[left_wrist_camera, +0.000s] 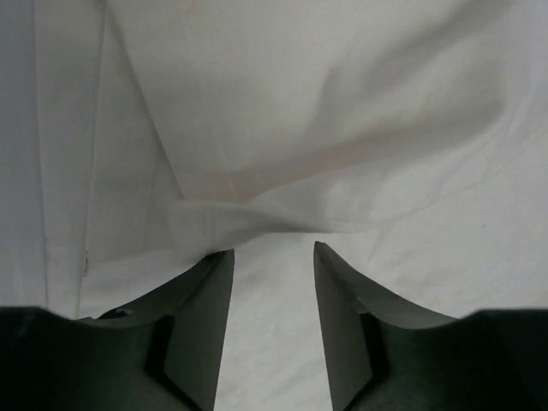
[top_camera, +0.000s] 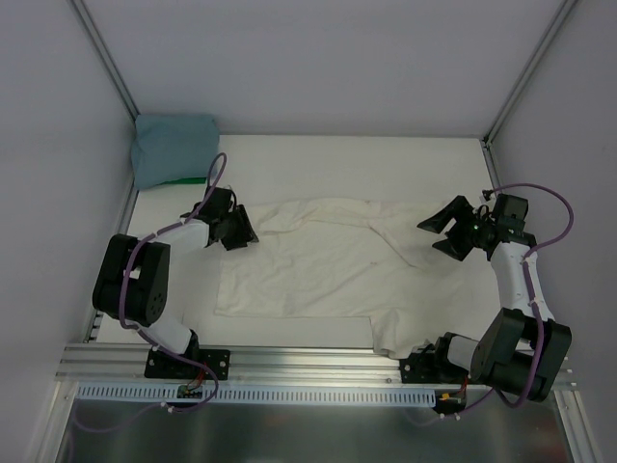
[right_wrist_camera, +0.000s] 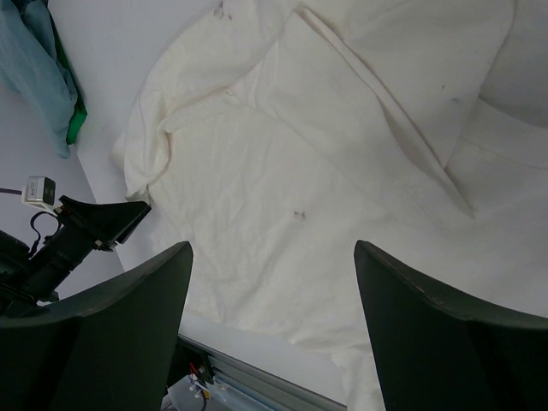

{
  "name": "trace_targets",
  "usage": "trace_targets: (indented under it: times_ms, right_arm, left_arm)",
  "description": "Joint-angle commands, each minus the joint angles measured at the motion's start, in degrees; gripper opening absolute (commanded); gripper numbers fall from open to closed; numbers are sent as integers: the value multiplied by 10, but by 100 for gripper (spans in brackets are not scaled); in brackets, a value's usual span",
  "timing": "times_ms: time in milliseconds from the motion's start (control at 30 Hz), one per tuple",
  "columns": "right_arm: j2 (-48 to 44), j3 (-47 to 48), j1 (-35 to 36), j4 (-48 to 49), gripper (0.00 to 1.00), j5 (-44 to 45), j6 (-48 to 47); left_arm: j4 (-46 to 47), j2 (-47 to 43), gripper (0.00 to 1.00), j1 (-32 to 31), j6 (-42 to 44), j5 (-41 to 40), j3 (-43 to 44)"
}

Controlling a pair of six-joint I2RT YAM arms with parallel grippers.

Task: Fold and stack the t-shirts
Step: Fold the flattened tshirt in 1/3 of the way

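While the white table (top_camera: pixel 318 159) carries both garments, the cream t-shirt (top_camera: pixel 308 270) lies spread and rumpled across its middle, between the two arms. The teal-blue t-shirt (top_camera: pixel 174 149) sits bundled in the table's far left corner. Above the cream shirt's right side hangs the right gripper (top_camera: pixel 445 231), jaws wide and holding nothing. At that shirt's far left edge sits the left gripper (left_wrist_camera: pixel 272 253), jaws narrowly parted, with a bunched fold just at its fingertips, unclamped.

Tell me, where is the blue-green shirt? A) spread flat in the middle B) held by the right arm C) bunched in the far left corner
C: the teal t-shirt sits bunched in the far left corner, apart from the cream t-shirt spread out in the middle.
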Motion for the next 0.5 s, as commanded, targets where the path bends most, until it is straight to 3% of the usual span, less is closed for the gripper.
trace_targets:
  times_ms: [0, 67, 100, 233, 467]
  right_arm:
    - [-15, 20, -5, -2, 81, -11, -8]
    - [-13, 18, -5, -1, 81, -11, -8]
    - [-12, 17, -5, -1, 81, -11, -10]
    - [-12, 17, -5, 1, 81, -11, -9]
    - [-13, 17, -5, 1, 81, -12, -9]
  left_arm:
    - [-8, -27, 46, -7, 9, 0, 19]
    - [-15, -61, 65, -6, 12, -1, 12]
    - [-15, -73, 67, -6, 13, -4, 8]
    - [-48, -107, 67, -6, 40, -37, 26]
    - [-77, -62, 66, -6, 61, -68, 73]
